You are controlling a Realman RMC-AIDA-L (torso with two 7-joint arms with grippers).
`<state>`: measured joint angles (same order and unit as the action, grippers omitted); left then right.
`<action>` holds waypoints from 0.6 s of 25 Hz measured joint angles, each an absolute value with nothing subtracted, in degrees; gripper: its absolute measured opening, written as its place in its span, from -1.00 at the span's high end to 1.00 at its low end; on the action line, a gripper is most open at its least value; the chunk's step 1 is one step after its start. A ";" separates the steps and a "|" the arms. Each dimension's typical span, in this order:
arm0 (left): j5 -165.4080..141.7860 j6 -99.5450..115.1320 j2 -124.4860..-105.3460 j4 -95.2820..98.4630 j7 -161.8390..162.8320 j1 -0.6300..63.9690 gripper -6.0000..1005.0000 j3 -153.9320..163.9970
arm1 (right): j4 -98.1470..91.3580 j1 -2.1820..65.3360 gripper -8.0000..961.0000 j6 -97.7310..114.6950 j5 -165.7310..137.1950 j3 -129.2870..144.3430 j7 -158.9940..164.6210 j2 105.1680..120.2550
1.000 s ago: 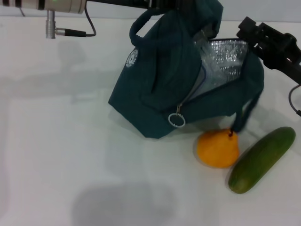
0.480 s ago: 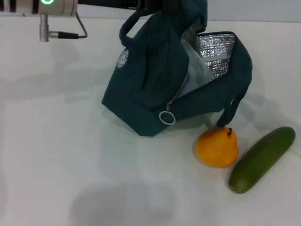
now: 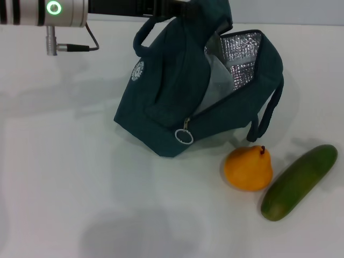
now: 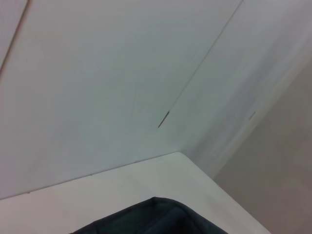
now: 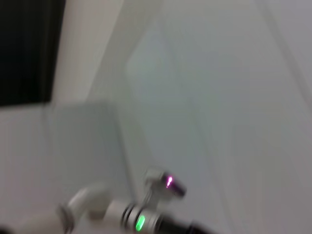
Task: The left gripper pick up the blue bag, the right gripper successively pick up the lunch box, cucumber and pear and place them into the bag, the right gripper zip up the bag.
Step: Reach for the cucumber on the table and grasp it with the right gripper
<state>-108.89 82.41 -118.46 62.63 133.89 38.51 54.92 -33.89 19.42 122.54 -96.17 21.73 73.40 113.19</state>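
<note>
The blue bag (image 3: 177,91) hangs tilted from its top, where my left arm (image 3: 54,9) reaches in along the top edge of the head view. My left gripper (image 3: 189,4) grips the bag's top fold, its fingers mostly hidden by the fabric. The bag's mouth is open to the right and shows the silver lining (image 3: 242,51) and a pale shape inside (image 3: 217,80), which may be the lunch box. The zipper ring (image 3: 184,136) hangs at the front. The orange pear (image 3: 248,168) and green cucumber (image 3: 299,181) lie on the table right of the bag. The bag's dark edge shows in the left wrist view (image 4: 151,217). My right gripper is out of view.
The white table (image 3: 80,177) stretches to the left and front of the bag. A bag strap (image 3: 267,115) hangs down just above the pear. The right wrist view shows the left arm's green light (image 5: 140,223) far off against a pale wall.
The right arm has pulled back from the bag's mouth and left the head view. The bag has shifted left and turned a little with the left arm. Pear and cucumber have not moved.
</note>
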 joint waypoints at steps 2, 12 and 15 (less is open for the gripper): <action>-108.81 82.19 -118.81 62.53 133.70 38.45 0.86 54.88 | -40.28 19.73 0.28 121.93 -98.16 24.47 77.53 112.84; -107.55 80.90 -119.61 61.10 131.83 38.47 0.86 55.54 | -62.99 26.71 -0.22 120.05 -114.22 33.26 90.30 110.24; -107.06 80.07 -119.62 59.53 131.27 38.83 0.86 55.69 | -68.21 29.75 -0.48 118.88 -119.96 35.85 93.12 109.94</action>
